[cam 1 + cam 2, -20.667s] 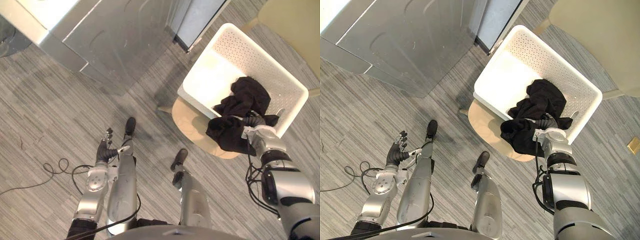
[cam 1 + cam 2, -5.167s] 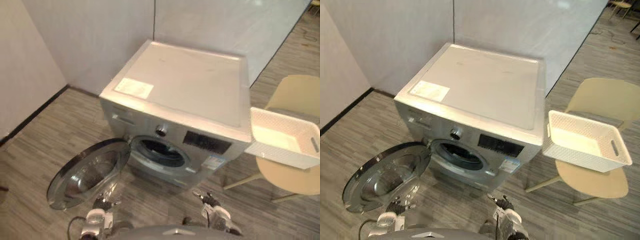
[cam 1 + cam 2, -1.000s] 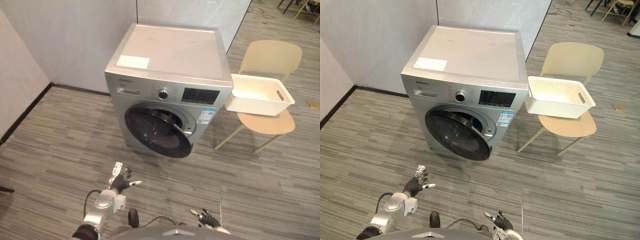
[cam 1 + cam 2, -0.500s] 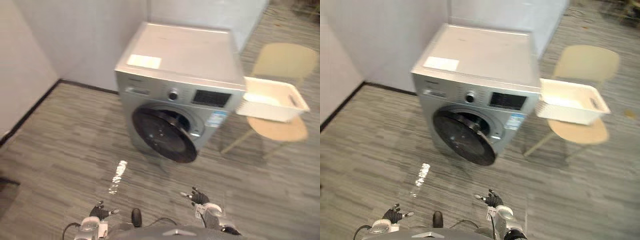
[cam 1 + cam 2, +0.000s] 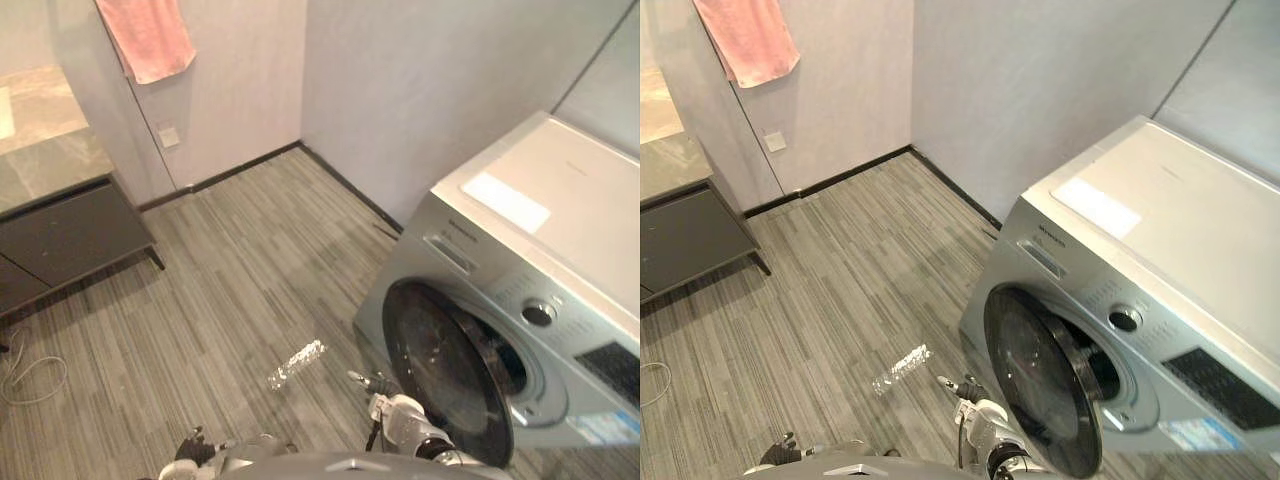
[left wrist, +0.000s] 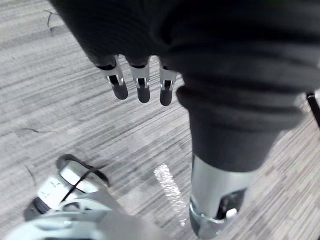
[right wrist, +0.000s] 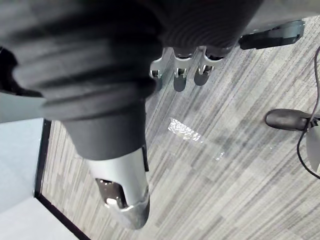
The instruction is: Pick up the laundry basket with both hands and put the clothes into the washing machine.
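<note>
My head had swung hard to the left in the last half second. The machine (image 5: 575, 250), which had stood square ahead of me, sat at the right of the scene, and the far left took in a dark cabinet (image 5: 60, 235) and a pink towel (image 5: 148, 38) on the wall. That was the camera turning, not the things moving. The door (image 5: 435, 365) stood much as it had a second before, swung most of the way round but not home, with a sliver of the drum opening open to view at its right edge. My left hand (image 6: 142, 82) hung low over the floor (image 5: 230, 260) near me, fingers straight and slack, with nothing in it. My right hand (image 7: 180, 75) hung the same way just near of the door, empty too. The basket had stood a second earlier on the chair right of the machine, and it looked empty there, so I judged it lay off past the right of my view. I took the clothes to be in the drum, though the dark glass would not let me confirm it. As I read it, the loading was done, and at most the door wanted a last push.
</note>
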Controlling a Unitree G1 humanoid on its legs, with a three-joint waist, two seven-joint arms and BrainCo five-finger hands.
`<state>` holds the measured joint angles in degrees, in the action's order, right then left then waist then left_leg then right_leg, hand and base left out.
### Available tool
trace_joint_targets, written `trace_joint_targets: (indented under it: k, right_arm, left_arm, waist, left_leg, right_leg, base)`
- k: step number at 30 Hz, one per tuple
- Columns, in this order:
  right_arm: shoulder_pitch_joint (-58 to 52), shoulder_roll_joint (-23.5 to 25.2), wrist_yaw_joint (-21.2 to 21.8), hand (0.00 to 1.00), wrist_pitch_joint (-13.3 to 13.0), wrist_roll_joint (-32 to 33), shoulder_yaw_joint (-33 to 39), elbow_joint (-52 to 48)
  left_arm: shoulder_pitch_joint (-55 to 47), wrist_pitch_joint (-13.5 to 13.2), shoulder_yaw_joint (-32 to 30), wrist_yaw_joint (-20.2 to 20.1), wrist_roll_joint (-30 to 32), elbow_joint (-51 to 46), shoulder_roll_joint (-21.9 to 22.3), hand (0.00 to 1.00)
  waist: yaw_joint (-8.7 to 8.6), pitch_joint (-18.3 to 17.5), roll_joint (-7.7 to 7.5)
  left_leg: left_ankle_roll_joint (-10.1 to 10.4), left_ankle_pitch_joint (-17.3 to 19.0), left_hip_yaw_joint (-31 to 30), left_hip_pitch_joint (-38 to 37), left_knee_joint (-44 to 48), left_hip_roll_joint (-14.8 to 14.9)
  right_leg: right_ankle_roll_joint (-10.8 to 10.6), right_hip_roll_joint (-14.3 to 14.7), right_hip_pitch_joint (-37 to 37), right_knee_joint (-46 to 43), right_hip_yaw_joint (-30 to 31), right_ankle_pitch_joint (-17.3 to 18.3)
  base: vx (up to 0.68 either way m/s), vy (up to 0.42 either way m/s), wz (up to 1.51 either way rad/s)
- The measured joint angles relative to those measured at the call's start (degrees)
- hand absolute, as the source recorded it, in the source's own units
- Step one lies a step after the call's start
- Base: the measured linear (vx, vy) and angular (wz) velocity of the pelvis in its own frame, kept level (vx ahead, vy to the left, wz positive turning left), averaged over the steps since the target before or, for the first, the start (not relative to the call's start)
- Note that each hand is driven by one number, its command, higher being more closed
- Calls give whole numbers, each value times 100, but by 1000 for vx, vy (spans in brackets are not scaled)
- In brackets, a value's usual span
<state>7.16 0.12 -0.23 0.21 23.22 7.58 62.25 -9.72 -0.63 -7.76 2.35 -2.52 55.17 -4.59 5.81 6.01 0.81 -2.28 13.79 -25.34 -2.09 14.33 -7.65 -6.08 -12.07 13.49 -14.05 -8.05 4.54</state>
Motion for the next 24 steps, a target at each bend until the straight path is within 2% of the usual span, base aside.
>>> trace_joint_targets:
  k: [1, 2, 3, 4, 5, 6, 7, 9, 11, 14, 15, 18, 19, 24]
  right_arm:
    - [-174, 27, -73, 0, -7, 175, 194, -37]
    - [-248, 22, -126, 0, -10, 237, 311, -42]
    - [-268, -101, -188, 0, -17, 370, 699, -28]
    - [-272, -209, -204, 0, -25, 470, 978, -30]
    - [-266, -397, -216, 0, 34, 630, 1253, -24]
    - [-268, -430, -151, 0, 136, 664, 1317, -11]
    - [-254, -400, -170, 0, 112, 865, 1674, -31]
    - [-134, -414, -167, 0, 206, 1186, 2200, -41]
    - [-2, -529, -189, 0, 338, 1430, 2580, -66]
    - [42, -916, -426, 0, 893, 1669, 2921, -697]
    - [41, -1008, -512, 0, 1152, 1703, 2969, -734]
    - [31, -1096, -694, 0, 1293, 1702, 3156, -738]
    - [-4, -1130, -813, 0, 1315, 1702, 3151, -735]
    - [-259, -1509, -913, 0, 1313, 1738, 3143, -543]
  left_arm:
    - [13, -11, -120, 3, -19, -32, -29, 0]
    - [-6, -28, -193, 21, -20, 8, -30, 0]
    - [86, -52, -253, 24, -74, 23, 131, 0]
    - [101, -93, -266, 23, -94, -10, 198, 0]
    - [104, -131, -290, 31, -136, -11, 307, 0]
    - [105, -136, -292, 28, -153, -9, 357, 0]
    - [96, -139, -280, 5, -180, -8, 454, 0]
    - [94, -149, -158, -14, -180, -66, 540, 0]
    - [97, -151, 6, -25, -189, -112, 537, 0]
    - [44, -169, 232, -17, -331, -438, 518, 0]
    - [40, -175, 316, -10, -451, -533, 503, 0]
    - [0, -183, 456, -3, -630, -716, 507, 0]
    - [8, -189, 478, -3, -633, -755, 515, 0]
    - [-87, -186, 293, 14, -632, -711, 512, 0]
  waist:
    - [-80, -148, -188]
    - [-108, -223, -243]
    - [-154, -260, 53]
    - [-241, -288, 109]
    - [-251, -312, 185]
    - [-243, -339, 251]
    - [-257, -383, 339]
    - [-260, -407, 376]
    - [-277, -405, 374]
    - [-292, -402, 372]
    - [-308, -398, 368]
    - [-392, -397, 366]
    - [-419, -398, 371]
    - [-468, -400, 379]
  left_leg:
    - [166, 203, -85, 29, 183, -10]
    - [227, 283, -20, 54, 251, 27]
    - [345, 262, 164, 147, 342, 292]
    - [506, 157, 283, 101, 250, 393]
    - [599, 37, 409, -12, 19, 534]
    - [659, -34, 441, -57, -71, 590]
    - [703, -185, 518, -117, -194, 660]
    - [715, -358, 691, -155, -282, 671]
    - [712, -365, 829, -159, -293, 661]
    - [712, -364, 935, -37, -285, 592]
    - [702, -359, 1029, -7, -281, 578]
    - [523, -246, 1099, -16, -284, 572]
    - [421, -174, 1100, -15, -295, 576]
    - [411, -166, 1085, -49, -299, 510]
  right_leg:
    - [177, 37, -132, 277, -234, -557]
    - [-84, 24, -180, 277, -322, -736]
    - [109, 164, -149, 49, -603, -700]
    - [190, 168, -157, -53, -667, -544]
    - [294, 197, -153, -193, -731, -397]
    - [345, 215, -152, -259, -750, -359]
    - [394, 237, -154, -344, -774, -321]
    - [402, 234, -160, -378, -744, -266]
    - [365, 236, -125, -414, -682, -144]
    - [299, 213, 74, -450, -533, -97]
    - [278, 211, 108, -435, -508, -82]
    - [221, 198, 79, -397, -467, 108]
    - [142, 216, 72, -383, -437, 192]
    - [145, 242, 16, -246, -312, 202]
  base:
    - [390, -314, 66]
    - [544, -431, 76]
    - [388, -294, 68]
    - [442, -330, 60]
    - [283, -210, 40]
    - [312, -236, 24]
    - [218, -150, 16]
    - [240, -112, 5]
    - [185, -41, -13]
    - [114, 18, -17]
    - [89, 35, -14]
    - [76, 34, -1]
    - [72, 37, 9]
    - [60, 46, -6]
